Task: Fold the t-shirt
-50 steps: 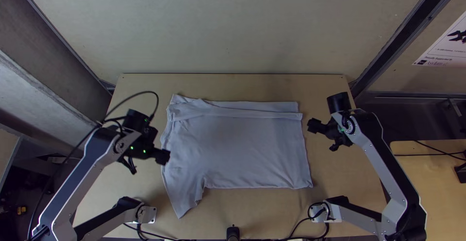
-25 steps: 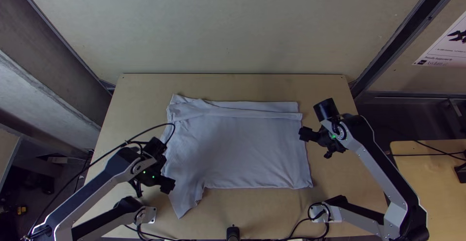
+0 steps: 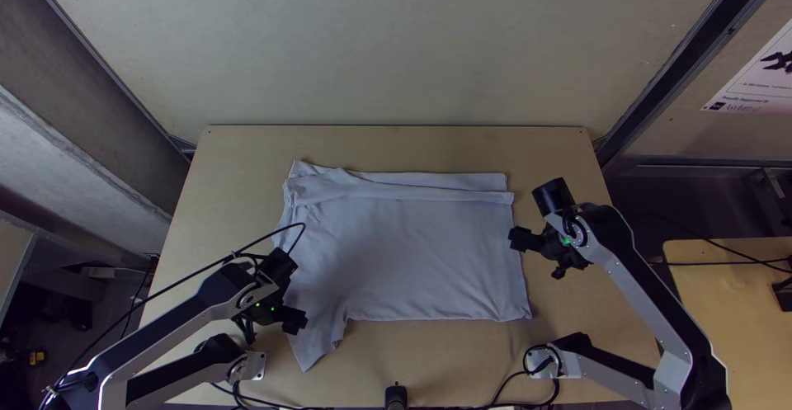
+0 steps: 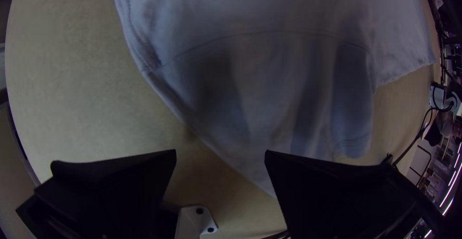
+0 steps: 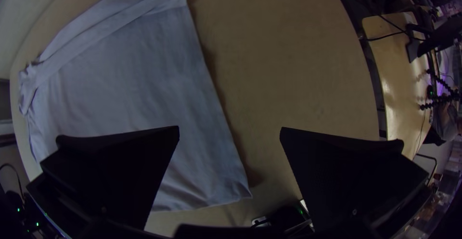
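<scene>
One t-shirt point(image 3: 412, 253) — its edge below the left claw point(image 3: 297, 321).

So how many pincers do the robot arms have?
2. The left pincer hangs open by the outer edge of the sleeve that sticks out, and the right pincer hangs open by the right side of the shirt.

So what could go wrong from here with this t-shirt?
The left gripper is open at the edge of the near sleeve, with one finger toward the table, so closing there might catch too little cloth. The folded band along the t-shirt's far side looks rumpled at its left end; a hard pull could skew it.
</scene>
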`<state>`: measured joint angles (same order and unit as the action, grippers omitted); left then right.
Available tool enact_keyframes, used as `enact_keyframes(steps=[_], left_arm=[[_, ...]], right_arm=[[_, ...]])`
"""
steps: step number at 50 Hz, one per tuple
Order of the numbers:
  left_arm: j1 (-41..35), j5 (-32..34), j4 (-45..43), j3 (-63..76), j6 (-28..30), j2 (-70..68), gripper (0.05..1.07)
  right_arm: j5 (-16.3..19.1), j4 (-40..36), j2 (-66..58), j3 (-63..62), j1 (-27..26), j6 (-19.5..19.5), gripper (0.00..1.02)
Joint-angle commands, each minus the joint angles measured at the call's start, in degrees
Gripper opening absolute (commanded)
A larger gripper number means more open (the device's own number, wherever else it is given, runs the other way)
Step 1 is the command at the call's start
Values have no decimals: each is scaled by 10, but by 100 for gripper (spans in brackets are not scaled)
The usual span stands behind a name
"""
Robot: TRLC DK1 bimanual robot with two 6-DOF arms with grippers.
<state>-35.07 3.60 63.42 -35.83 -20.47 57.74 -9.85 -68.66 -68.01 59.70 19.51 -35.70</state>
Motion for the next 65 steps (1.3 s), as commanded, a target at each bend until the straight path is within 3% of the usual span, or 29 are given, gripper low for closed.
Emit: enact_keyframes(steps=[1,5,11,14,26,31,40,44,61,65], left_arm=[[-15,-3,-3,21,-15,20,89],[-22,-3,-17,27,-13,29,88],[-31,-3,-46,31,-12,37,56],[-38,-3,-58,32,-11,39,47],[-48,12,-61,34,-7,67,43],[-49,11,-62,25,2,67,8],[-43,11,-64,22,6,59,8],[-41,11,-64,22,6,56,8],[-39,11,-65,21,2,48,8],[-39,11,-65,21,2,46,8]], right_arm=[[25,-8,23,-16,2,22,92],[63,-21,28,-20,-6,43,92],[107,-59,30,-28,-11,98,92],[125,-66,36,-43,-13,125,92],[137,-67,3,-110,-31,168,92],[137,-66,-35,-129,-42,179,92],[138,-62,-63,-151,-53,190,92],[138,-60,-72,-165,-54,195,86],[162,-26,-112,-202,-58,210,86],[163,-13,-124,-205,-54,211,75]])
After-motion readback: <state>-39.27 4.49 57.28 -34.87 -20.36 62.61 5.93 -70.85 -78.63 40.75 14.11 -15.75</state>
